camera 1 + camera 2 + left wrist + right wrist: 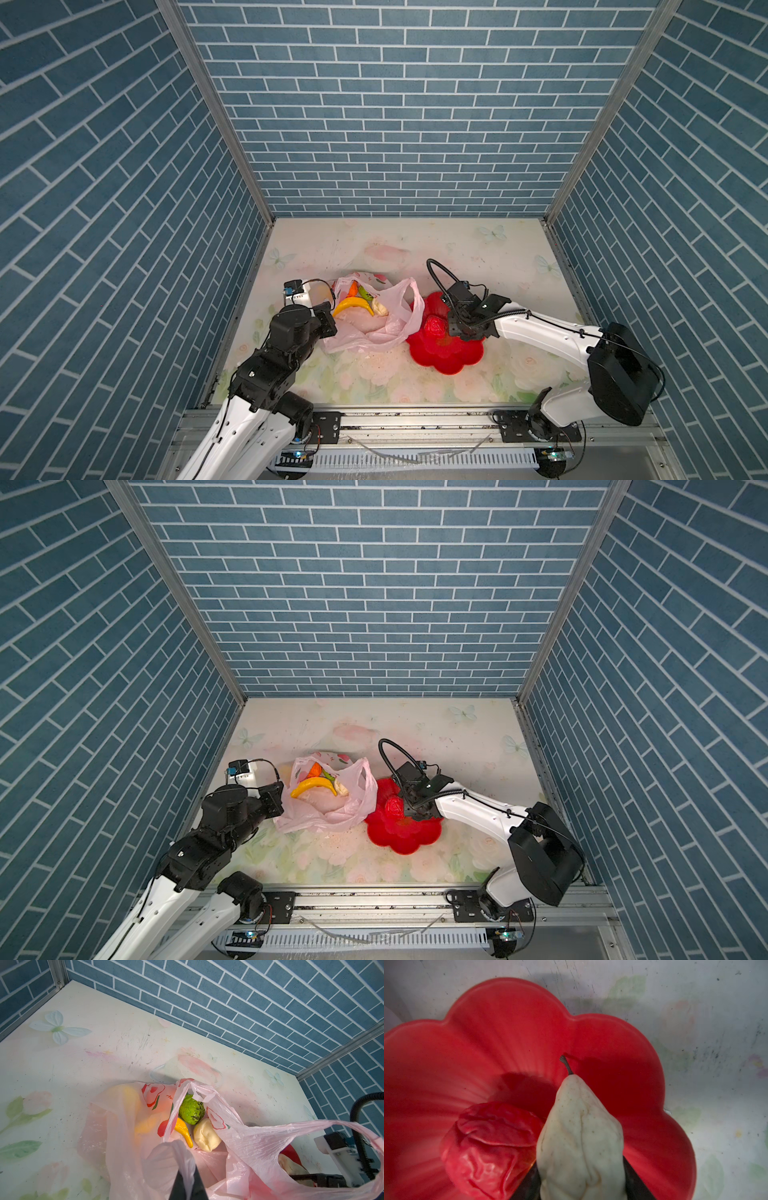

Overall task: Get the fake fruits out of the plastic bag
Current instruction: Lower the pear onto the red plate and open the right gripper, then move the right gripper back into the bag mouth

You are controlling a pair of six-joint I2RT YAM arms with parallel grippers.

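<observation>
Above red dish (pixel 508 1022), right pincer (pixel 581 1180) tight around pale pear (pixel 579 1136); left pincer (pixel 188 1178) tight on bag (pixel 259 1147).

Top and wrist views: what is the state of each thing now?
Bag, lying open, pinched by the left tool.
Left tool, shut on the bag.
Right tool, shut on the pear.
Pear, held over the dish.
Red fruit, lying in the dish.
Dish, upright.
Banana, inside the open bag.
Green fruit, inside the bag.
</observation>
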